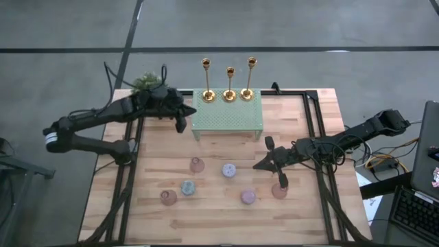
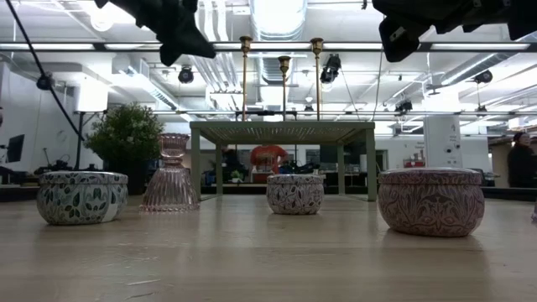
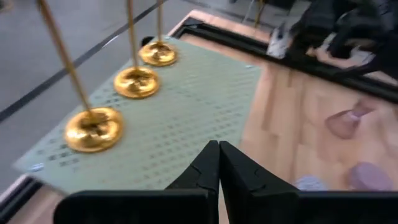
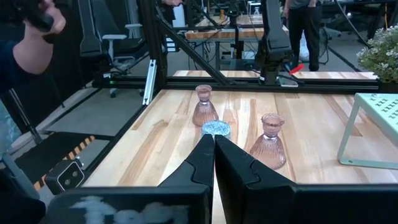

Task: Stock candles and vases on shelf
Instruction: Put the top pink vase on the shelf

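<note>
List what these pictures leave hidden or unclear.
Low view: the top edge cuts off the left gripper and right gripper; only one vase shows, the others are out of frame.
High view: the right arm overlaps the rightmost vase; the candles are too small for surface detail.
Left wrist view: the far vase is blurred.

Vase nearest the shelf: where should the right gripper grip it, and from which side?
Probably the narrow neck below the flared lip of the vase, right gripper descending from above: it stands upright and its ribbed body widens toward the base.
</note>
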